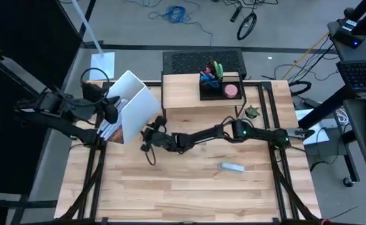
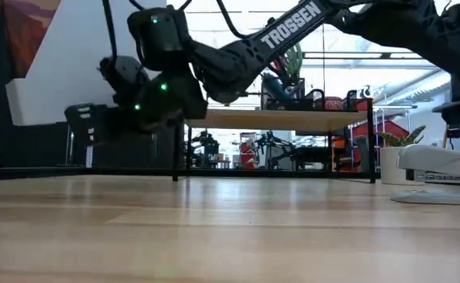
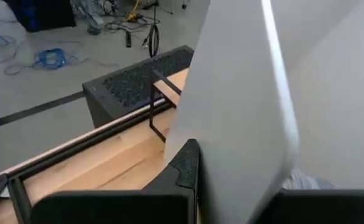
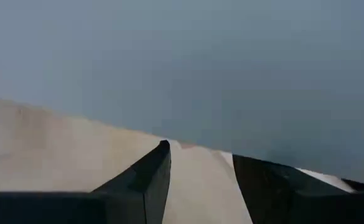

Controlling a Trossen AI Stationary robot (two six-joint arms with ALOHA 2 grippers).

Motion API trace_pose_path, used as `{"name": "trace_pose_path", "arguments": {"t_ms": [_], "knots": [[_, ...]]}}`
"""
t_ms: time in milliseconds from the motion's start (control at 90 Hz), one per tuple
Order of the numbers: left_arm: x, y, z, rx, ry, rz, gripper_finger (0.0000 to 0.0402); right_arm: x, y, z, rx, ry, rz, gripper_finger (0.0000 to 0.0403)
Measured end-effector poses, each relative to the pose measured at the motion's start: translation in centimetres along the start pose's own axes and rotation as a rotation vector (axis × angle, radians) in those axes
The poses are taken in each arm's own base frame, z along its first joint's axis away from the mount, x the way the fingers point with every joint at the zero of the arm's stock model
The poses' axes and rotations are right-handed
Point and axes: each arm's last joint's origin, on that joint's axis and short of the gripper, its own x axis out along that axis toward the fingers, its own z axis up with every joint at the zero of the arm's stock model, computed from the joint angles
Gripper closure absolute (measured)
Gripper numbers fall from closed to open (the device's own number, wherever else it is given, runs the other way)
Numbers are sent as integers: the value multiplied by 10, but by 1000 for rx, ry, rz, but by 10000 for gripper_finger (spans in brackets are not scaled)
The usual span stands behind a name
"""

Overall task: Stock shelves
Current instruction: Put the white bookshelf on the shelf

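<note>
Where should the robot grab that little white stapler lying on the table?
Grab the stapler around its middle, coming straight down from above. It lies flat and long, left to right, so the fingers should close across its narrow sides. Nothing stands close to it. The open right gripper is probably the one to use, since the left gripper holds the white file box.

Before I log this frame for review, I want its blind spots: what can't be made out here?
- Magazine file box contents: high view shows only edges; the left wrist view is filled by its white wall.
- Left gripper grip: the box covers one finger.
- Right gripper: its wrist view shows a blurred grey surface above the wood tabletop and both fingers; what it faces is unclear.
- Organizer tray items on the shelves: too small to identify.
- Object at the low view's right edge: cut off.
</note>
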Motion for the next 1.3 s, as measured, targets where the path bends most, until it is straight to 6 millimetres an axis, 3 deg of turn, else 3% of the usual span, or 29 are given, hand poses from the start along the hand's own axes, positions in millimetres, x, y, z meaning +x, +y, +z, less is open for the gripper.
{"name": "trace_pose_path", "arguments": {"t_ms": [267,578,956,1300], "knots": [[-13,6,13,1,-34,-42,401,-10,11,30,1,-71,-7,248],[-22,9,24,15,-77,-60,402,-11,9,58,-19,-62,-12,248],[-11,-15,30,59,-99,-109,401,-22,21,54,-20,35,15,248],[-3,-34,37,52,-144,-153,401,-49,32,69,-122,77,33,248]]}}
